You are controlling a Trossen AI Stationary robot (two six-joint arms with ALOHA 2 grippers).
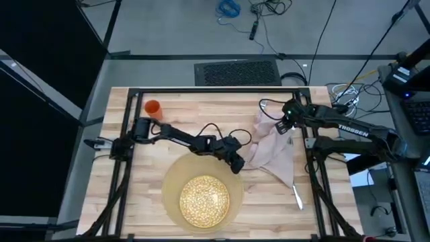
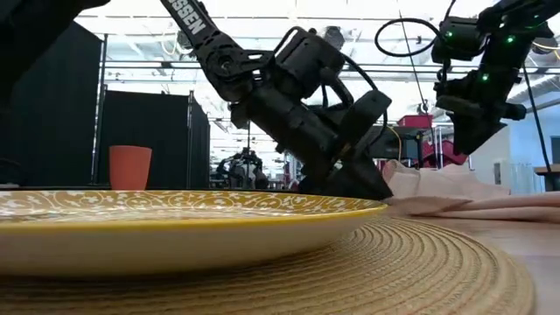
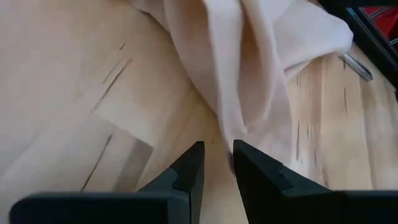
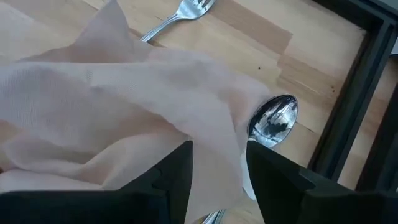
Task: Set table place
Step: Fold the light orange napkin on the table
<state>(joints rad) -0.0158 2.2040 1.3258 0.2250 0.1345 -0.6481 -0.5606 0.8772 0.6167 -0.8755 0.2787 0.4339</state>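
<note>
The pinkish napkin [image 1: 272, 153] lies crumpled on the table [image 1: 168, 121], right of the gold-speckled plate [image 1: 205, 199], which sits on the round tan mat [image 1: 172, 176]. My right gripper [image 4: 216, 163] is open above the napkin's far part. My left gripper [image 3: 217, 163] is low at the napkin's left edge, its fingers a narrow gap apart. A fork [image 4: 180, 14] and a spoon [image 4: 273, 119] lie by the napkin, partly under it. The knife [image 1: 296, 197] lies at its near right. The orange cup [image 1: 152, 107] stands at the far left. My left gripper has one fingertip [image 3: 244, 155] right at the napkin's left edge [image 3: 231, 134]; I cannot tell whether it touches the cloth. My right gripper holds no fold of the napkin [image 4: 214, 140] between its two fingers, coming from above. The cloth lies slack on the table below the fingers there.
The black rail frame [image 1: 134, 134] runs along the table's left, far and right sides, close behind my right gripper. A black cable [image 1: 215, 129] loops over my left arm. Bare wood lies between the cup and the mat.
</note>
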